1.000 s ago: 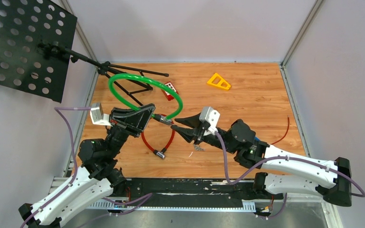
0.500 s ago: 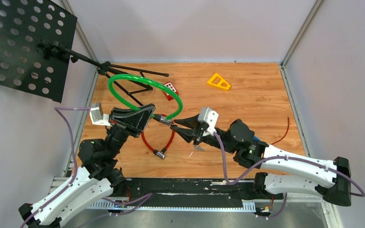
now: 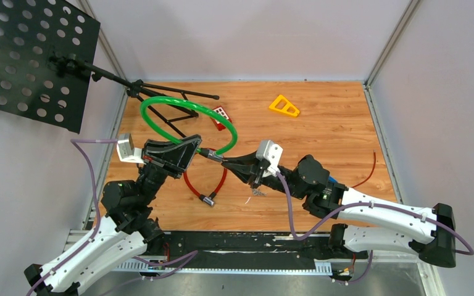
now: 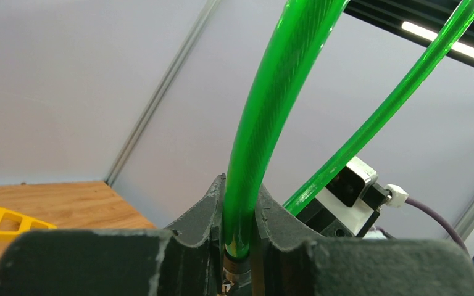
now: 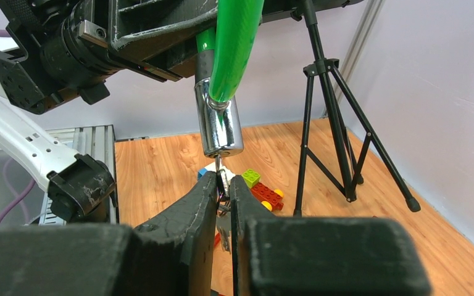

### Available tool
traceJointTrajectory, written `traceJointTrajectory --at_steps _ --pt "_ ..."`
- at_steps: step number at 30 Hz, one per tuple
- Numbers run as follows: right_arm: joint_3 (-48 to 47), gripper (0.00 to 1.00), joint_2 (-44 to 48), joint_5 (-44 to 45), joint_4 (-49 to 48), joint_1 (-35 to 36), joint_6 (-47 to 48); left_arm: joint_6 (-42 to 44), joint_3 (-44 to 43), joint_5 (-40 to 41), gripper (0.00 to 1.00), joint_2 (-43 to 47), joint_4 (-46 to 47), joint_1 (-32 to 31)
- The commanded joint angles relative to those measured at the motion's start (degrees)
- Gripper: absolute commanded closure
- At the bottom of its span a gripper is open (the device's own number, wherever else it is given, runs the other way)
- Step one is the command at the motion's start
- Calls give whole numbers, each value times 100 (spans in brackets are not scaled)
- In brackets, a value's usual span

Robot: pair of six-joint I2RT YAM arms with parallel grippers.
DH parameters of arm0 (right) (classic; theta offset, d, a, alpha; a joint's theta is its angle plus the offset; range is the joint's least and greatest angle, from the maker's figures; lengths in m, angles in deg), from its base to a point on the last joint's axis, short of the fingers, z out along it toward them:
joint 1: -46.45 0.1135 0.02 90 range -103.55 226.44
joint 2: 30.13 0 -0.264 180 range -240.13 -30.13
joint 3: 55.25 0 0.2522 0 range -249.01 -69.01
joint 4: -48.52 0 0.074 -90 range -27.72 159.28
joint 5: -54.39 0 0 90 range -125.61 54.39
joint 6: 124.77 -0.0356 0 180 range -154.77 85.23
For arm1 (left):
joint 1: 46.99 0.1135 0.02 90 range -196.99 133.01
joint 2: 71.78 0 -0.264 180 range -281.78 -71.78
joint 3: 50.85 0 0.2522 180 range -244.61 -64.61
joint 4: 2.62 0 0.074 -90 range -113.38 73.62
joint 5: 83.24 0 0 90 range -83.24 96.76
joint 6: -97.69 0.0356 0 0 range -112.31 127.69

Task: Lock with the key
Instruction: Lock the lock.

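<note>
A green cable lock [image 3: 185,108] loops up above the table. My left gripper [image 3: 192,146] is shut on its cable near the lock end [image 4: 244,203] and holds it in the air. The chrome lock barrel [image 5: 220,126] hangs down in the right wrist view. My right gripper [image 3: 229,164] is shut on the key [image 5: 223,182], whose tip sits at the underside of the barrel. More keys dangle below my right gripper [image 3: 258,192].
A black music stand [image 3: 34,58] with tripod legs [image 5: 330,117] stands at the far left. A red cable lock [image 3: 205,185] lies below the grippers. A yellow triangle [image 3: 284,105], a red brick toy [image 3: 221,115] and a red wire [image 3: 368,172] lie on the wooden table.
My right gripper has closed from open onto the key. The left gripper holds still.
</note>
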State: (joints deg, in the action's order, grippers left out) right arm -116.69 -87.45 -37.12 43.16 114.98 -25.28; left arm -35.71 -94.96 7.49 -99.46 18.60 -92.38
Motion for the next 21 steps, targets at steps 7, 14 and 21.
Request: traceJointTrajectory --at_steps 7,14,21 --pt "-39 100 22 294 -18 -15 61 -74 -118 169 100 157 268 -23" --pt "56 100 66 367 -20 -11 61 -12 -170 212 100 183 203 -23" --pt "0 100 -7 272 -52 -15 83 -41 -158 73 100 80 281 -25"
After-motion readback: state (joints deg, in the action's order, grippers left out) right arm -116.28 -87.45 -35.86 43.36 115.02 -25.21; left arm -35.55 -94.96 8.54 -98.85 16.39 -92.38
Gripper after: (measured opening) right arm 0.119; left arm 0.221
